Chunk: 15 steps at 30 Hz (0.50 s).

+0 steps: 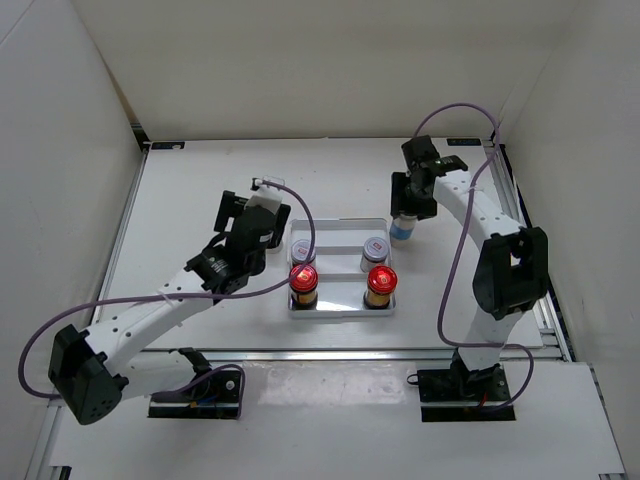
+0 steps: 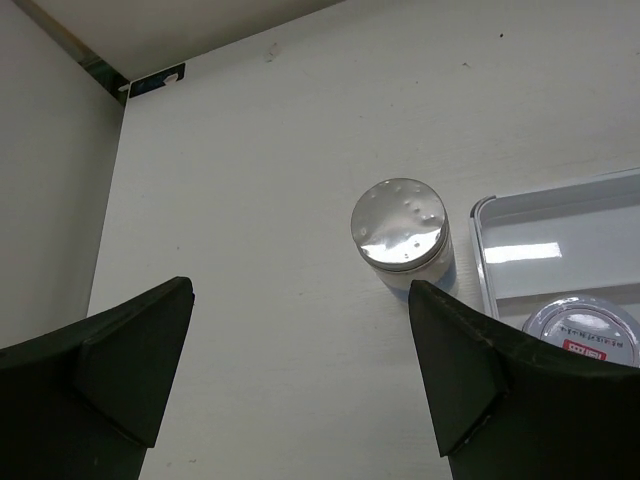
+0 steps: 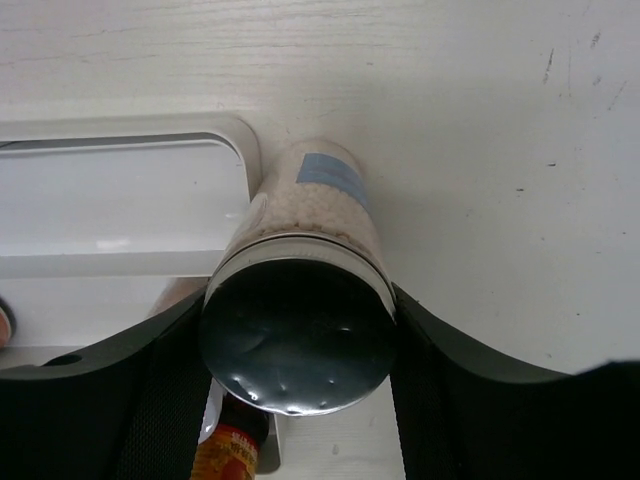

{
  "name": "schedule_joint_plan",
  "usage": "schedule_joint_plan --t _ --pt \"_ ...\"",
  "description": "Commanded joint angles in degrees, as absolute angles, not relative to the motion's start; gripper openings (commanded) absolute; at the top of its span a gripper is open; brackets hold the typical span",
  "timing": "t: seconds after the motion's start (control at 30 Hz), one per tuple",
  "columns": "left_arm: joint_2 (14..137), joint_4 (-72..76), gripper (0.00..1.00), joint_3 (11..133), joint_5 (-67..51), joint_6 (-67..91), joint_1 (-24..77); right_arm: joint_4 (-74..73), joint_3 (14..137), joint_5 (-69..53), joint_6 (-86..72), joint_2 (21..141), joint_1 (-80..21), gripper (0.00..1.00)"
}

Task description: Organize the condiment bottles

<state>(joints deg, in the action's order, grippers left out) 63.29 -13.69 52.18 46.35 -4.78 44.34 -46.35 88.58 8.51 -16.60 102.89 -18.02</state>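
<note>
A white divided tray (image 1: 340,226) holds two red-capped amber bottles at its near side (image 1: 303,280) (image 1: 381,282) and two short silver-capped ones behind them (image 1: 302,250) (image 1: 374,247). My right gripper (image 1: 412,205) (image 3: 297,345) is shut on a taller silver-capped bottle (image 1: 403,230) (image 3: 320,215), upright just off the tray's right edge; I cannot tell if it touches the table. My left gripper (image 1: 250,215) (image 2: 300,300) is open and empty. Another silver-capped bottle (image 2: 400,225) stands on the table ahead of it, left of the tray (image 2: 482,215). My left arm hides it in the top view.
The tray's corner (image 3: 235,135) lies just left of the held bottle, with a red-capped bottle's amber body (image 3: 228,452) below it. A short bottle's lid (image 2: 585,325) shows in the tray by my left gripper. White walls enclose the table on three sides.
</note>
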Motion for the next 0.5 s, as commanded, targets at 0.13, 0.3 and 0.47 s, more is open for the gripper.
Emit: schedule_joint_plan --t 0.13,0.3,0.47 --pt "65.48 -13.63 0.99 55.02 47.9 -4.04 44.47 -45.18 94.22 14.5 -15.47 92.12 -23.11 0.09" --pt "65.48 -13.62 0.99 55.02 47.9 -4.04 44.47 -45.18 95.89 13.8 -14.94 93.59 -27.59 0.09" --pt "65.48 -13.62 0.99 55.02 47.9 -4.04 44.47 -45.18 95.19 13.27 -15.55 98.17 -29.36 0.08"
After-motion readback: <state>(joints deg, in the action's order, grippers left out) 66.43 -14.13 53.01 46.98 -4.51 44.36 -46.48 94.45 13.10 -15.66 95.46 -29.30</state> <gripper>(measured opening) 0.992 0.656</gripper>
